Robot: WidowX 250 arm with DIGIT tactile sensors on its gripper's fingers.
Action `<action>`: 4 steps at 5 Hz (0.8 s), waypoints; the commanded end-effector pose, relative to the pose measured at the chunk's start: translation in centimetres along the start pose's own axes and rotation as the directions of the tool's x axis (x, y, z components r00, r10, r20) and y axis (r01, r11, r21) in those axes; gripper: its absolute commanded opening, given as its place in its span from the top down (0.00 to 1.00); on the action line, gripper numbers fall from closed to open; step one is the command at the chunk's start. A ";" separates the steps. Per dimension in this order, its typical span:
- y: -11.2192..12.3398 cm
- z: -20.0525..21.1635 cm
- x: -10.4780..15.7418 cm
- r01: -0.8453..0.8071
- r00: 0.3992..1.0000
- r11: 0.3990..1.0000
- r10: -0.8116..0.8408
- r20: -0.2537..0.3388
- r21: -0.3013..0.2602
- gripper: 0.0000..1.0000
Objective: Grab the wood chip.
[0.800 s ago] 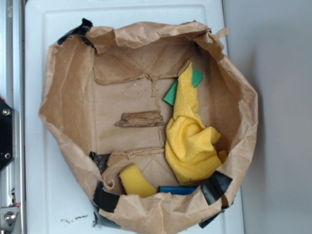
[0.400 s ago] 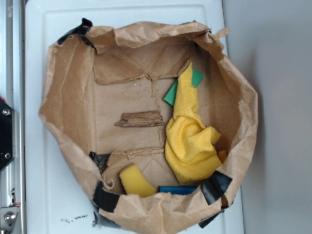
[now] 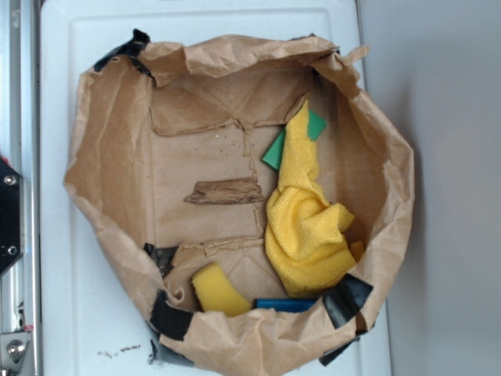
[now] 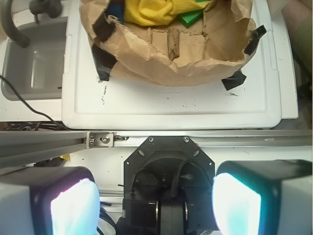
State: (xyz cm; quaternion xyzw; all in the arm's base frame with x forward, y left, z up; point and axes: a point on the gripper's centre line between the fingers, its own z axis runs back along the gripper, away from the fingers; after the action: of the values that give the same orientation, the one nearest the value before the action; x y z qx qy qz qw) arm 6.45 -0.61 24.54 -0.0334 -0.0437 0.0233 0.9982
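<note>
The wood chip point(image 3: 226, 192) is a rough brown sliver lying flat on the floor of an opened brown paper bag point(image 3: 109, 164), near its middle. The wrist view also catches the wood chip point(image 4: 173, 42), far ahead inside the bag point(image 4: 161, 68). My gripper point(image 4: 155, 205) is open, its two glowing pads wide apart with nothing between them. It hangs over the robot's black base point(image 4: 168, 171), well back from the bag. The exterior view does not show the gripper.
In the bag lie a crumpled yellow cloth point(image 3: 307, 227), a green piece point(image 3: 275, 149), a yellow sponge block point(image 3: 218, 290) and a blue item point(image 3: 283, 304). Black tape point(image 3: 169, 319) holds the bag on a white tray point(image 4: 171, 105). A grey sink point(image 4: 32, 68) and metal rail point(image 4: 44, 144) lie left.
</note>
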 end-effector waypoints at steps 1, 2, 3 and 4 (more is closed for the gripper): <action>-0.1 0.3 0.3 0.002 1.000 1.000 -0.002 0.004 -0.009 0.00; -0.1 0.3 0.3 0.002 1.000 1.000 -0.002 0.004 -0.009 0.00; -0.2 -0.7 1.8 -0.062 0.997 0.998 0.062 0.046 -0.014 0.00; 0.0 -2.4 4.4 -0.095 0.993 0.995 0.095 0.064 0.003 0.00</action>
State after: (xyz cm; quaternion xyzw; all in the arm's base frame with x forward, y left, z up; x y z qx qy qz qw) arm 10.87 -0.37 22.10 -0.0274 -0.0685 0.0794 0.9941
